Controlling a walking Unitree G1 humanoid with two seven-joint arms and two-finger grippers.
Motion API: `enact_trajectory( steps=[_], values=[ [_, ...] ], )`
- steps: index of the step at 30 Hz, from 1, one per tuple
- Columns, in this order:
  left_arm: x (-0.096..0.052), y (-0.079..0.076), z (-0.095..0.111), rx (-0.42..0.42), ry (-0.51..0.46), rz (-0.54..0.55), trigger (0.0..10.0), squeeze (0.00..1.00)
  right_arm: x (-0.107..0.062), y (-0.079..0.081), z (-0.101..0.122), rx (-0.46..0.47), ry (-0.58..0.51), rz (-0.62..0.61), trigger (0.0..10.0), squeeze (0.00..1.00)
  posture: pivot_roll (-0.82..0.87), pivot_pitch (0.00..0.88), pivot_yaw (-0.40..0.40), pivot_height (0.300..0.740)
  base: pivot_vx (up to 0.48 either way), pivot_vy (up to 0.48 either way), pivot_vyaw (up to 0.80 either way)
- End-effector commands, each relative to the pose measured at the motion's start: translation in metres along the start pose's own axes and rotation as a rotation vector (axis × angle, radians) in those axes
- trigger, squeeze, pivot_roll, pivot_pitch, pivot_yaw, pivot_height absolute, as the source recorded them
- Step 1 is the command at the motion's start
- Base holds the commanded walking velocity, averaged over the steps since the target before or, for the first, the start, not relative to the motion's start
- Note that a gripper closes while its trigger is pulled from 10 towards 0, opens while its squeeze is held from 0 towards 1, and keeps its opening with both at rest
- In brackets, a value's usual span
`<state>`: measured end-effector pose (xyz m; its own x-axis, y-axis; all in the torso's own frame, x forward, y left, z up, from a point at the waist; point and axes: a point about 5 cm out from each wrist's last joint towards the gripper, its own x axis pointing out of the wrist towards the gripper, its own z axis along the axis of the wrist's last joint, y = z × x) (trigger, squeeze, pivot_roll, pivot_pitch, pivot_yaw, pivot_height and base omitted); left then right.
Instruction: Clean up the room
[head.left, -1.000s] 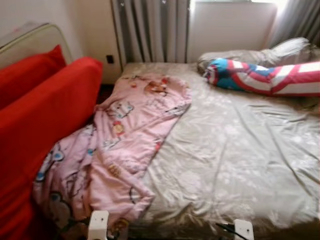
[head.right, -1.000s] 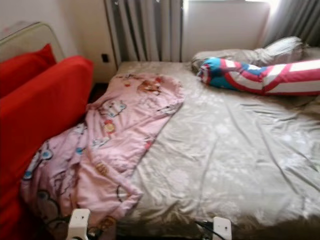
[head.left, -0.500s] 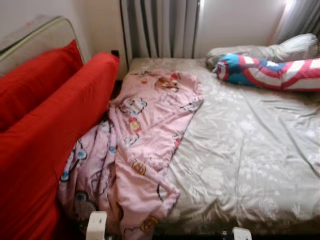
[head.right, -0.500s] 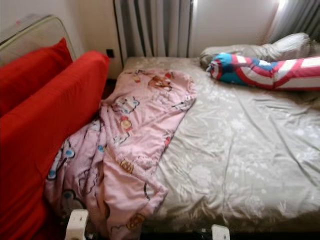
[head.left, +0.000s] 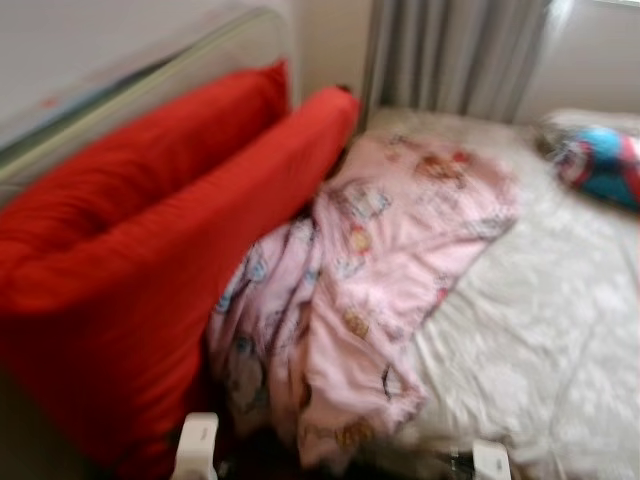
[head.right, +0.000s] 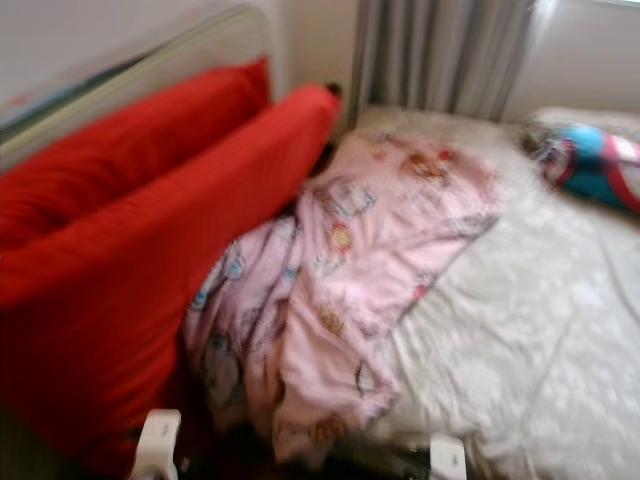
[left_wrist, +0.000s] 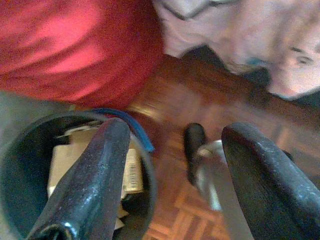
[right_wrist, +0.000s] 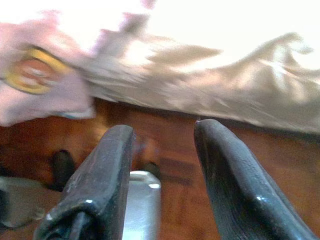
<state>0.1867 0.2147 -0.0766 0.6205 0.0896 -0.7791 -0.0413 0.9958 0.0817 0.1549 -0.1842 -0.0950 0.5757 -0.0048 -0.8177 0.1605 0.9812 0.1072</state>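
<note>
Hanging low w/ fingers apart & empty, left gripper (left_wrist: 172, 175) over bin (left_wrist: 20, 150), right gripper (right_wrist: 162, 175) by pink blanket (head.left: 390, 270), centre frame.

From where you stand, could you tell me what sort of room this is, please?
Most likely a bedroom: a bed with a rumpled pink cartoon blanket draped over its edge, a red, white and blue bolster near the far end, and grey curtains behind.

Grey curtains (head.left: 455, 55) hang behind the bed (head.left: 560, 330), with a pale wall (head.left: 600, 60) beside them. The floor (left_wrist: 200, 100) is dark reddish wood parquet. A beige mattress on its side leans along the wall at the left
</note>
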Motion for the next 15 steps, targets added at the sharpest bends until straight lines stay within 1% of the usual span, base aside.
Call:
enact_trajectory(
  steps=[1, 3, 4, 11, 14, 15],
  values=[
    [0.0001, -0.006, -0.0025, -0.002, 0.011, -0.016, 10.0, 0.0, -0.0019, -0.006, -0.0051, 0.009, 0.019, -0.016, 10.0, 0.0, -0.04, 0.025, -0.01, 0.74, 0.0, 0.0, 0.56],
    [0.0001, -0.0059, -0.0025, -0.001, 0.011, -0.016, 10.0, 0.0, -0.0018, -0.0054, -0.0055, 0.008, 0.021, -0.015, 10.0, 0.0, -0.04, 0.025, -0.01, 0.74, 0.0, 0.0, 0.5],
    [0.0001, -0.006, -0.0024, -0.003, 0.009, -0.016, 10.0, 0.0, -0.0019, -0.005, -0.0063, 0.025, 0.023, -0.021, 10.0, 0.0, -0.04, 0.025, -0.011, 0.74, 0.0, 0.0, 0.0],
    [0.0001, -0.007, -0.0016, -0.017, -0.002, -0.024, 10.0, 0.0, -0.0019, -0.0035, -0.0081, 0.03, 0.03, -0.023, 10.0, 0.0, -0.04, 0.024, -0.014, 0.74, 0.0, 0.0, 0.0],
    [0.0001, -0.0072, -0.0016, -0.017, -0.002, -0.024, 10.0, 0.0, -0.002, -0.0045, -0.0077, 0.03, 0.029, -0.025, 10.0, 0.0, -0.04, 0.024, -0.014, 0.74, 0.0, 0.0, 0.0],
    [0.0001, -0.0073, -0.0016, -0.018, -0.003, -0.025, 10.0, 0.0, -0.0024, -0.0075, -0.007, 0.03, 0.026, -0.027, 10.0, 0.0, -0.04, 0.024, -0.014, 0.74, 0.0, 0.0, 0.0]
  ],
)
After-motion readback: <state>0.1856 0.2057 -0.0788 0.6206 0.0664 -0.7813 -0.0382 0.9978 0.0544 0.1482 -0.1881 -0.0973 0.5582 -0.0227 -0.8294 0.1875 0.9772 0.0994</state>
